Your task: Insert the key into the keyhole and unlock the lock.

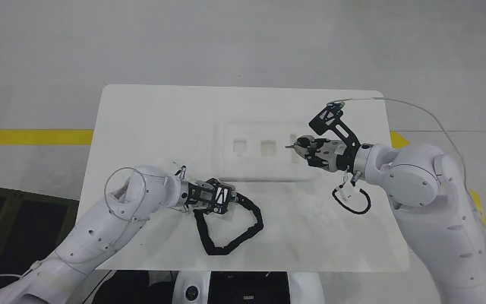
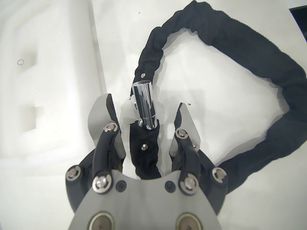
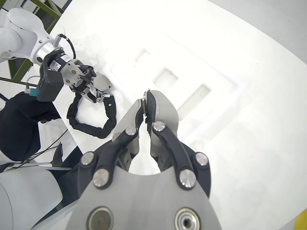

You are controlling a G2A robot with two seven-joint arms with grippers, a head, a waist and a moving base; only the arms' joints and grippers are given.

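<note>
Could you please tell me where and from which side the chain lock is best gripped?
Probably the chrome cylinder, pinched across its round sides from the black sleeve end, where the open left claw straddles it; that leaves its far end face uncovered.

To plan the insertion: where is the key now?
In the top view, the key sits in the right gripper, over the foam tray's right end, far from the chain lock.
</note>
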